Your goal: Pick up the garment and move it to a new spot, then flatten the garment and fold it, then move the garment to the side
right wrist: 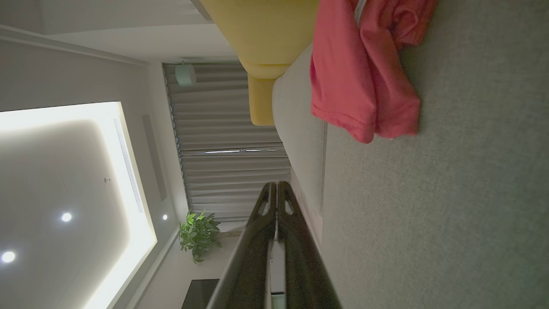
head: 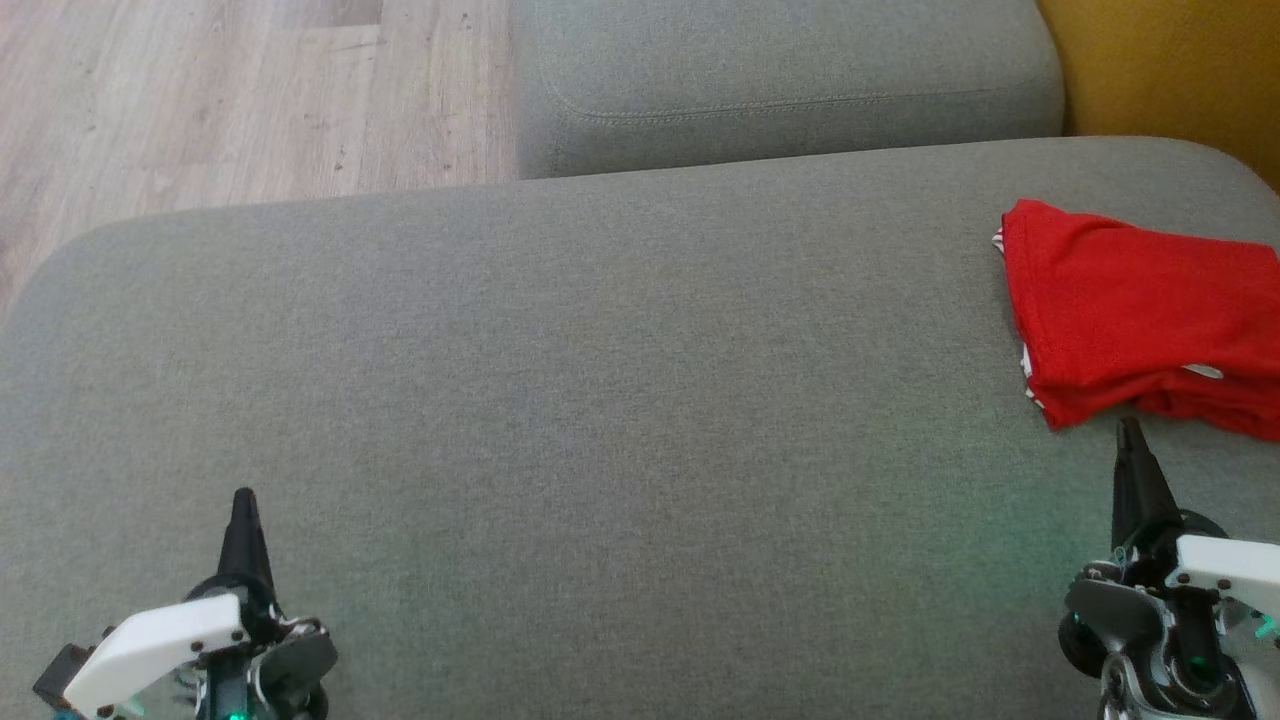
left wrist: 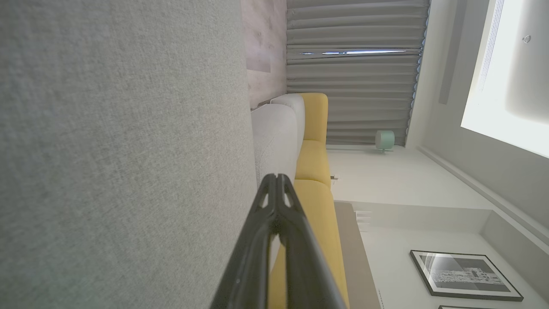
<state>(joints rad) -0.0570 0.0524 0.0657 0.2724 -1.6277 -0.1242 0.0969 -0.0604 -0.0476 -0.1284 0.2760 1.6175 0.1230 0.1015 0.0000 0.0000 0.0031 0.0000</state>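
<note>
I see my right gripper (head: 1131, 432) clenched on nothing, tips just short of the folded red garment (head: 1130, 300) lying at the grey cushion's (head: 600, 350) right end. My left gripper (head: 243, 500) is likewise clenched and empty, at the cushion's near left.

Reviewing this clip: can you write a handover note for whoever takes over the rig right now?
The left hand is shut and empty, low over the grey cushion.
The right hand is shut and empty, its tip just short of the red garment.
The red garment lies folded at the cushion's right side, partly cut off by the head view's edge.
Done, by the look of it: flatten, fold, move aside.
Left: probably nothing; perhaps tidy the slightly loose near edge.
</note>
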